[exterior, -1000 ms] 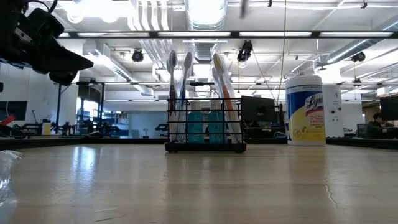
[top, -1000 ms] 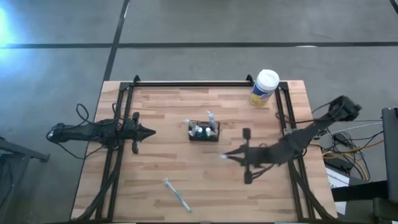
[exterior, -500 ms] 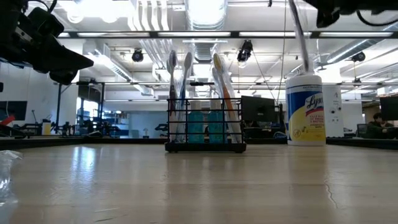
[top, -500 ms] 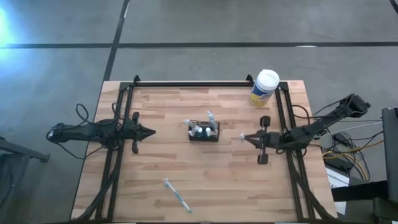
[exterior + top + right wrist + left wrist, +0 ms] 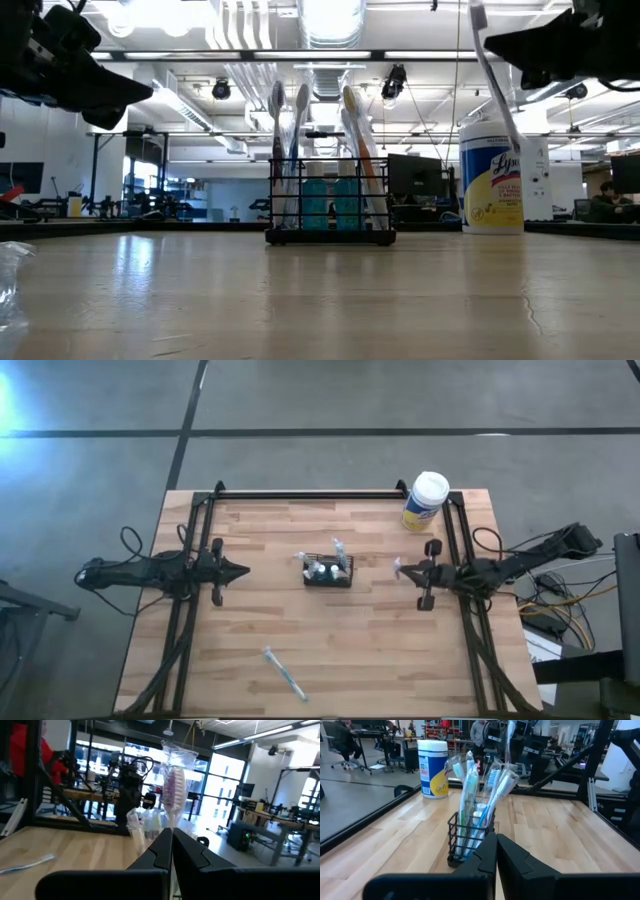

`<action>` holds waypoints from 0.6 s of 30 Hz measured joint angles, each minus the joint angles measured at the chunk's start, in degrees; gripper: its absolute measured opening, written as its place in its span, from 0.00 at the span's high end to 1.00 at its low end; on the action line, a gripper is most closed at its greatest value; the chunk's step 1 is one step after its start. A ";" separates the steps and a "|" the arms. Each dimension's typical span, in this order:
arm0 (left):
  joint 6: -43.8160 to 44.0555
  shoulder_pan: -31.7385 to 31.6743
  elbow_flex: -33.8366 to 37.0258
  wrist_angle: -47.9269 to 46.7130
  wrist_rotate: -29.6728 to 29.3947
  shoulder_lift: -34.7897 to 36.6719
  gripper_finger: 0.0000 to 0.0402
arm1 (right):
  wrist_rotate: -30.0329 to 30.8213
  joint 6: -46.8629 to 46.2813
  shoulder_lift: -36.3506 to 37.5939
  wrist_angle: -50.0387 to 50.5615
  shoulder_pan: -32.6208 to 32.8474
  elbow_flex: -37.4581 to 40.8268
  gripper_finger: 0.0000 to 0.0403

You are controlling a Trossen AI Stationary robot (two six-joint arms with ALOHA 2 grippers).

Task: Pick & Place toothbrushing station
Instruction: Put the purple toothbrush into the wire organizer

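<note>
The black wire basket [image 5: 328, 572] stands at the table's middle with several toothbrushes upright in it and small bottles of blue-green liquid behind its mesh. My right gripper [image 5: 405, 571] hovers right of the basket, shut on a clear-wrapped toothbrush [image 5: 174, 785] with pink bristles. Another wrapped toothbrush [image 5: 283, 672] lies flat near the front edge. My left gripper [image 5: 243, 571] waits shut left of the basket [image 5: 470, 837], holding nothing. My right gripper pinches the wrapped toothbrush's handle [image 5: 172, 822] between its two fingers, which come in about level from the table's right and lie across it. The brush stands slanted and clear of the table, its head [image 5: 477, 12] above the fingers and its handle end [image 5: 512, 135] below.
A white-lidded, yellow-labelled canister [image 5: 426, 500] stands at the far right corner, behind my right gripper. Black frame rails [image 5: 455, 550] run along both table sides and the far edge. Bare wood lies between the basket and the front edge.
My right gripper has swung from the near middle toward the table's right and far side and come down, still shut on the toothbrush. The brush has travelled with it, clear of the table. The basket and the loose toothbrush have stayed put.
</note>
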State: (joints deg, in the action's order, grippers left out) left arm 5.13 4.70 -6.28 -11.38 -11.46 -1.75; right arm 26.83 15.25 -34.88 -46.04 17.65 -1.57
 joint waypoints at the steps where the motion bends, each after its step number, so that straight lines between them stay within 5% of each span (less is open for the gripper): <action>1: 0.00 -0.01 0.00 0.06 0.00 -0.01 0.97 | -1.24 -0.44 0.48 0.04 -0.89 0.32 0.98; 11: 0.01 0.00 0.00 0.27 -0.19 -0.01 0.97 | -13.22 -4.58 -1.28 -3.01 -8.59 -0.80 0.98; 18: -0.36 -0.01 0.00 0.27 -0.22 -0.01 0.97 | -24.48 -4.99 -10.25 -3.56 -13.10 -7.60 0.98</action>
State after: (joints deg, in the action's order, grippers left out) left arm 4.77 4.69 -6.28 -11.11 -11.68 -1.76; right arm 2.35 10.26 -45.14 -49.60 4.54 -9.17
